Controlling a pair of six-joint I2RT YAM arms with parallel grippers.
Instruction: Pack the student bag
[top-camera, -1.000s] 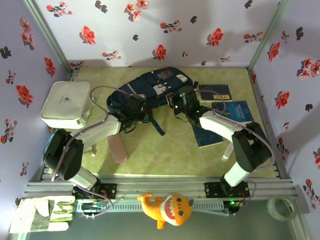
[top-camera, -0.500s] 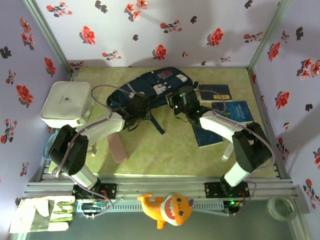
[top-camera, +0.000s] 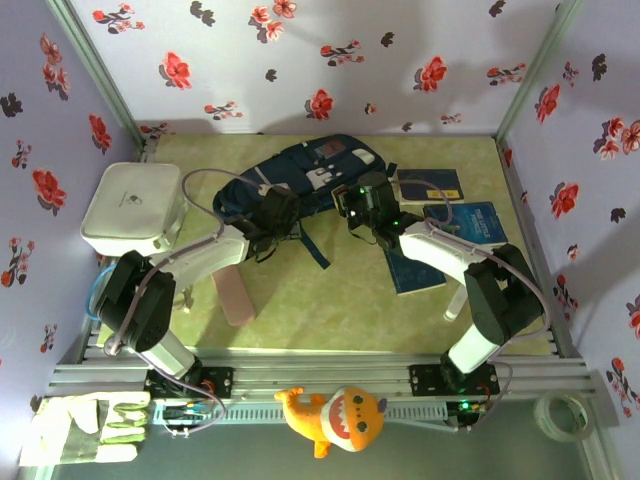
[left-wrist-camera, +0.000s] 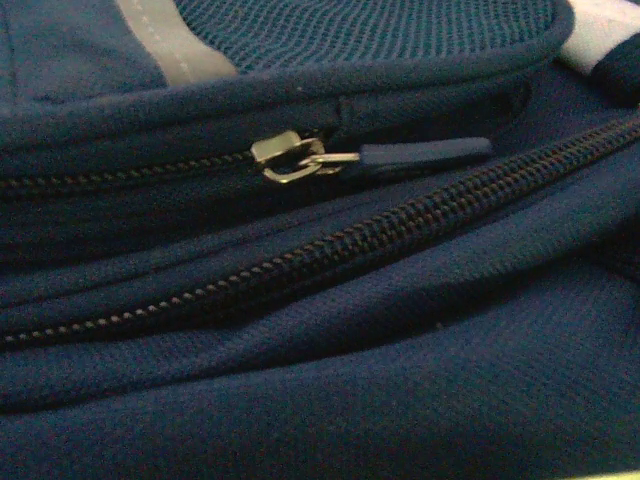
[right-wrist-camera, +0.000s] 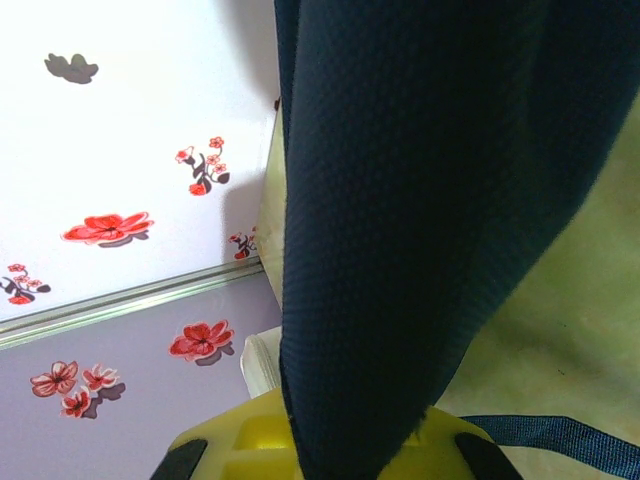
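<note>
My left gripper (top-camera: 268, 212) sits with its fingers together at the middle of the student bag's front edge, a zipper pull (left-wrist-camera: 300, 160) just ahead; whether cloth is pinched I cannot tell. My right gripper (top-camera: 358, 203) is clamped on a fold of the bag's navy cloth at its right edge, with books (top-camera: 470, 222) beyond

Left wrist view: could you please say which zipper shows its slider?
The upper zipper: its silver slider shows, while the lower zipper shows teeth alone.

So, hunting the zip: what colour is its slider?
Silver slider on the navy student bag; best in left wrist view.
</note>
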